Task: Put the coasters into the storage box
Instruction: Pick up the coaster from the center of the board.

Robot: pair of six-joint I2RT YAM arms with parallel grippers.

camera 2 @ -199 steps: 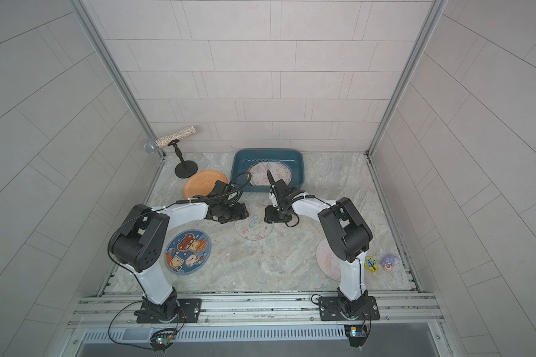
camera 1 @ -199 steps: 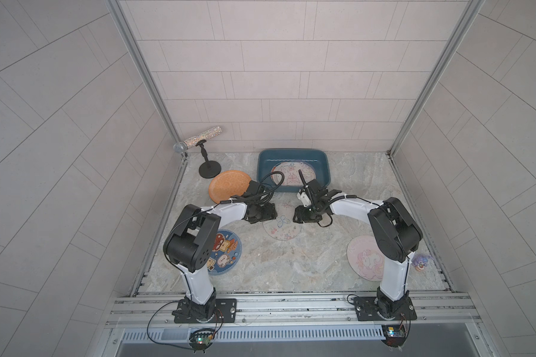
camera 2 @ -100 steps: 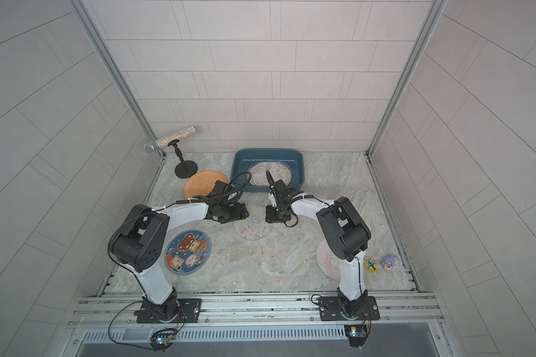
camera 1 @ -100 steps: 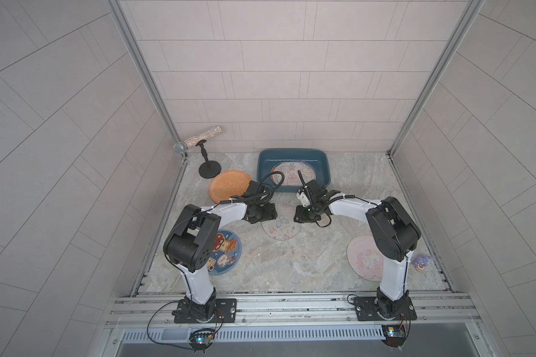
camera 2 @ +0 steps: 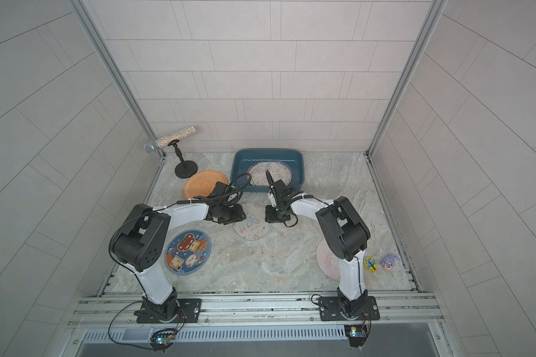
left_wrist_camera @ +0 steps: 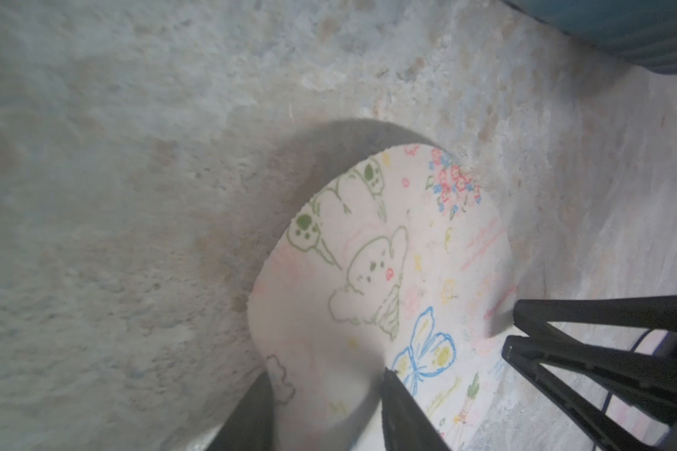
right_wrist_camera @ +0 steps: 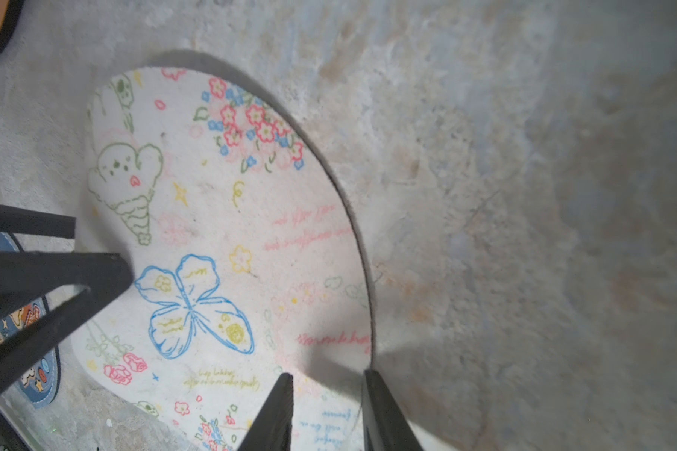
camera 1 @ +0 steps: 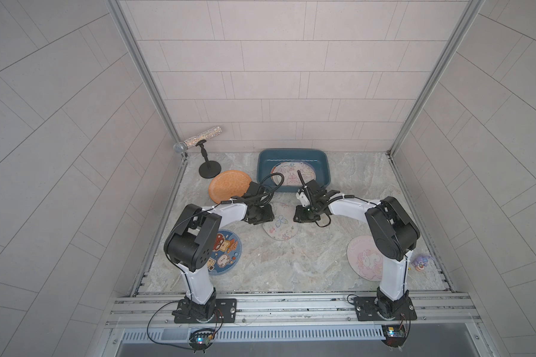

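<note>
Your left claw (left_wrist_camera: 325,375) is open around one rim of the butterfly mat (left_wrist_camera: 387,254); the mat bulges between the fingers and its free edge is up off the table (left_wrist_camera: 133,156). Your right claw (right_wrist_camera: 328,373) straddles the opposite rim with a narrow gap, and I can't tell if it's biting. In both top views this mat sits between the claws, near the blue box (camera 1: 292,151) but outside it. One printed mat (camera 1: 283,171) lies in the box. The orange mat (camera 1: 228,185), blue mat (camera 1: 228,250) and pink mat (camera 1: 364,256) are out on the table.
</note>
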